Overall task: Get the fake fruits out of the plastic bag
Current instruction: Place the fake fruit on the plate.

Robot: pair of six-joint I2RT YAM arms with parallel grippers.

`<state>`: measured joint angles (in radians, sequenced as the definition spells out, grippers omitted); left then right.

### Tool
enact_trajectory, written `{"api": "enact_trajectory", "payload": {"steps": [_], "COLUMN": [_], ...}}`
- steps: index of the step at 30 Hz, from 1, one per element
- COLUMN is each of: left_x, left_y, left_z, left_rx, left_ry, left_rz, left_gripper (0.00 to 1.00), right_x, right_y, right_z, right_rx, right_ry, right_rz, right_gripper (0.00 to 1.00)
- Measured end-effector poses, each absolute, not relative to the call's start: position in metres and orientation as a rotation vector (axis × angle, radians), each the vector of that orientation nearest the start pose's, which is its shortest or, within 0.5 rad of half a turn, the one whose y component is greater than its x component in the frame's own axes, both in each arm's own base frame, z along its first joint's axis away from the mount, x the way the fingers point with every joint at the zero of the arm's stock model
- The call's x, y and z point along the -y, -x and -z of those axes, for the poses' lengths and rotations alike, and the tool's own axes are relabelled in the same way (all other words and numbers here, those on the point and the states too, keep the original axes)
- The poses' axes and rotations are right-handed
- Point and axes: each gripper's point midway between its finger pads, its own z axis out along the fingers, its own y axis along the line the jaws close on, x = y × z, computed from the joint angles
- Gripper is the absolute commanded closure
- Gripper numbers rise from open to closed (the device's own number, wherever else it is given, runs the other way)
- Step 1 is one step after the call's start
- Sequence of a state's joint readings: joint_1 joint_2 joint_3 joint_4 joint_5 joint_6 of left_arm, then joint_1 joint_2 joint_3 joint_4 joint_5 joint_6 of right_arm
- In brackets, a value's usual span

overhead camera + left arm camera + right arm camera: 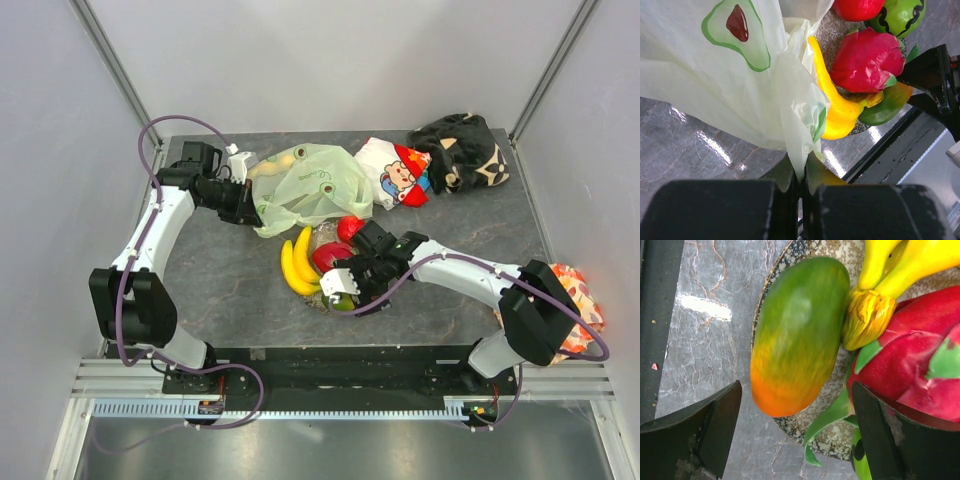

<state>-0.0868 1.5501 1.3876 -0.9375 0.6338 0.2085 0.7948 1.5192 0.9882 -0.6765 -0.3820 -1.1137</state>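
The pale green plastic bag [310, 185] lies at the back of the table, with a yellow fruit [283, 160] showing through it. My left gripper [250, 205] is shut on the bag's edge [740, 85], pinched between the jaws [801, 175]. Yellow bananas [297, 262], a pink dragon fruit [330, 257], a red apple [350, 228] and a green-orange mango [797, 335] lie on a speckled dish [840, 435]. My right gripper [795, 430] is open and empty, its fingers either side of the mango's end, low over the dish [345, 285].
A white cartoon cloth [395, 175] and a black patterned cloth [462, 150] lie at the back right. An orange patterned cloth [575, 300] sits by the right arm's elbow. A green fruit with black marks [902, 15] is on the dish too.
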Motion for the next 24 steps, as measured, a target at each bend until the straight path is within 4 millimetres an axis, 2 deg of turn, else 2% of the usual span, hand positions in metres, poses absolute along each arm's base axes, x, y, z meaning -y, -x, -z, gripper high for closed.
{"api": "enact_trajectory", "payload": {"steps": [6,10,12,16,19,21,23,24], "left_x": [0.125,0.126,0.127,0.129,0.129,0.129,0.128,0.128], "left_y": [-0.320,-0.320,-0.320,-0.319,-0.319,-0.319,-0.317,-0.316], "left_z": [-0.182,-0.182,-0.183,-0.184,-0.184,-0.185,-0.186,-0.186], "left_rx": [-2.472,-2.470,-2.468,-2.462,-2.461,-2.459,-2.456,-2.455], "left_ry": [-0.569,-0.570,-0.571,-0.574,-0.574,-0.575,-0.576,-0.576], "left_rz": [0.792,0.799,0.806,0.822,0.821,0.820,0.819,0.819], "left_gripper": [0.98,0.98,0.98,0.98,0.98,0.98,0.98,0.98], "right_x": [-0.243,-0.239,-0.239,-0.235,-0.233,-0.236,-0.244,-0.250], "right_y": [-0.196,-0.200,-0.209,-0.235,-0.260,-0.285,-0.314,-0.329], "right_z": [-0.073,-0.107,-0.132,-0.176,-0.196,-0.206,-0.213,-0.214], "right_rx": [-1.500,-1.497,-1.484,-1.467,-1.491,-1.526,-1.565,-1.590], "right_ry": [2.254,2.235,2.209,2.126,2.022,1.911,1.788,1.736], "right_rz": [-0.438,-0.422,-0.404,-0.325,-0.271,-0.240,-0.230,-0.235], "right_gripper": [0.02,0.02,0.02,0.02,0.02,0.02,0.09,0.21]}}
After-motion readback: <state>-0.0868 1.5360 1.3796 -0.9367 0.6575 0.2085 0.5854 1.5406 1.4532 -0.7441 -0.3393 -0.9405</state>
